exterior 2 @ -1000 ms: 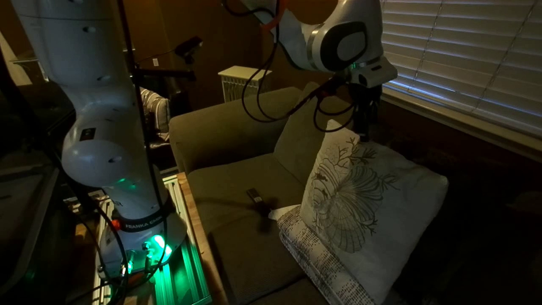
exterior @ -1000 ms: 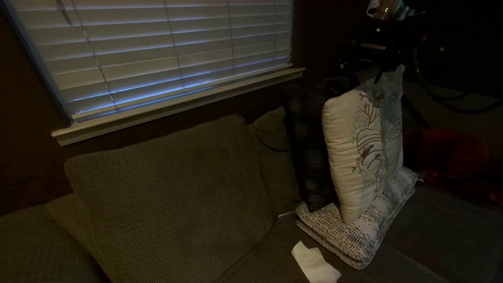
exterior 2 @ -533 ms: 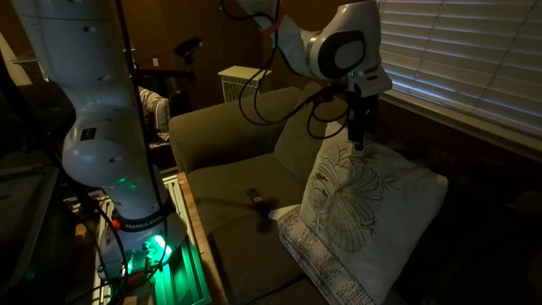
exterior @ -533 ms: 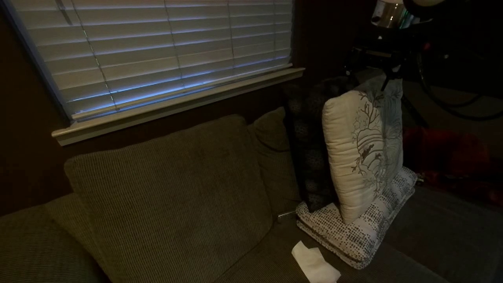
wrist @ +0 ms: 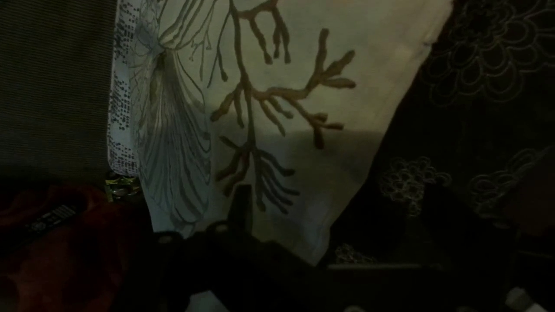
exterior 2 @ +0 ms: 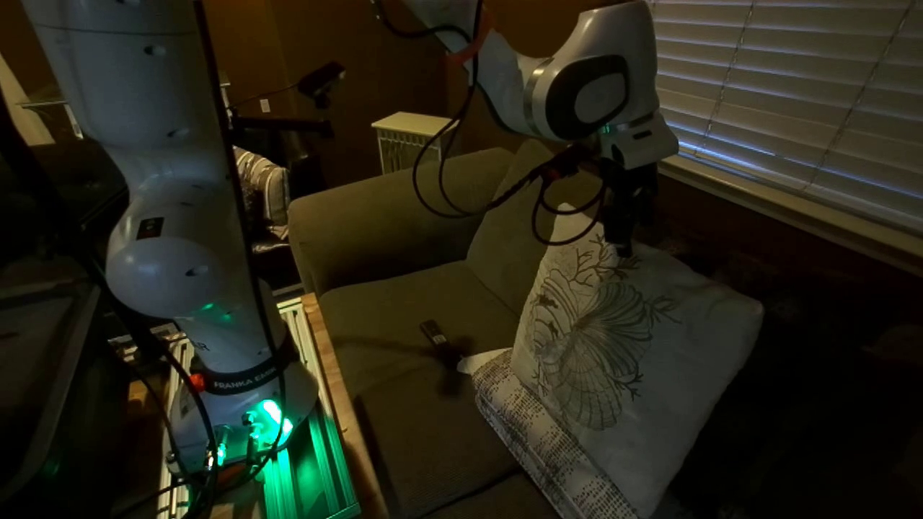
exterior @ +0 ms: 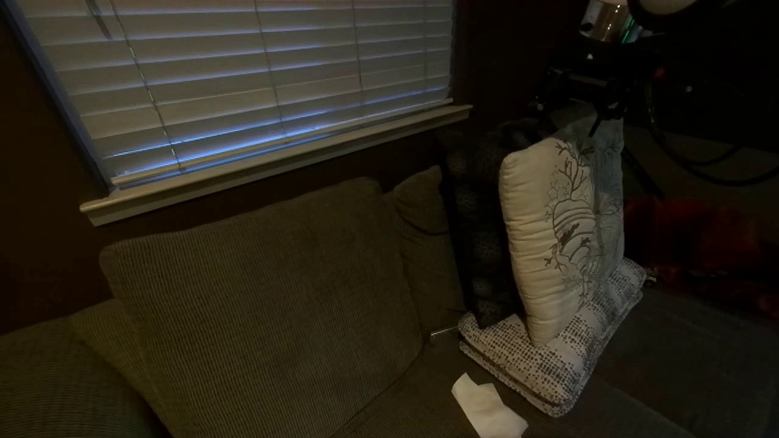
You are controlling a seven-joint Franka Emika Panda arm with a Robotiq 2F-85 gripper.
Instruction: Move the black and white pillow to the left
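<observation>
A white pillow (exterior: 535, 243) with a dark shell-and-coral print stands on edge. Behind it leans a black pillow (exterior: 478, 261) with pale flower outlines, nearly lost in shadow in an exterior view. Both rest on a folded black-and-white speckled cushion (exterior: 548, 371). I cannot tell which of these is the black and white pillow. My gripper (exterior 2: 629, 244) hangs at the top of the white pillow (exterior 2: 634, 346). In the wrist view the gripper (wrist: 337, 188) is open, one finger (wrist: 241, 206) over the white pillow's printed face, the other dark against the black pillow (wrist: 481, 82). Neither pillow is gripped.
Green-brown sofa back cushions (exterior: 261, 304) fill an exterior view under a window sill (exterior: 280, 161). White paper or cloth (exterior: 487, 407) lies on the seat. A dark remote-like object (exterior 2: 434, 333) sits near the sofa's middle. Red fabric (wrist: 65, 260) shows beside the pillows.
My gripper has come down a little onto the level of the white pillow's top, with a small sideways shift and partial return. The pillows have not moved; the jaws stay open.
</observation>
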